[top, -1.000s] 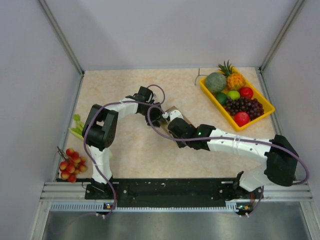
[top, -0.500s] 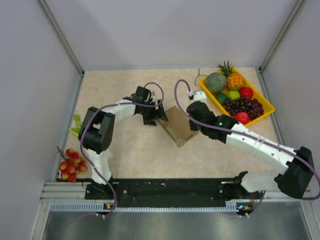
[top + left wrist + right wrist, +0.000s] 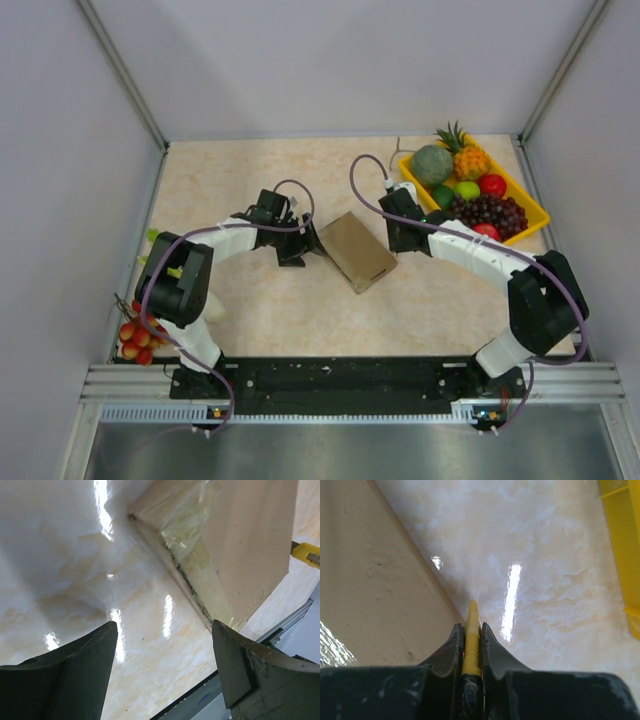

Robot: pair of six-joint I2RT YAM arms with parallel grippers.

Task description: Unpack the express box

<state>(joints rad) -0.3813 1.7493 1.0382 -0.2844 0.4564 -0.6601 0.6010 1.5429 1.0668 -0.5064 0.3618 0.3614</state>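
Beige marble-pattern tabletop [image 3: 250, 180], grey walls on three sides. Both arms reach in toward the middle.

Yellow fruit tray [image 3: 619, 535] sits at the far right corner, loaded with a pineapple [image 3: 467, 155], a green melon [image 3: 431, 164], dark grapes [image 3: 487, 212] and red apples.

Express box [image 3: 358, 250] lies flat at the tabletop centre, turned at an angle, flap closed, between the two grippers. Clear tape shows glossy along its near edge in the left wrist view.

Left gripper [image 3: 164, 627] is low over the tabletop just beside the box's left side, jaws spread wide, nothing in them, not touching the box.

Right gripper [image 3: 471, 627] is at the box's right side, near the tray, jaws pinched tight on a yellow utility knife [image 3: 472, 611]. The knife tip points down at the bare tabletop just beside the box edge; I cannot tell if it touches.

Bunch of small red fruit [image 3: 140, 335] at the near left edge, something green [image 3: 155, 250] just behind it, both well apart from the box.
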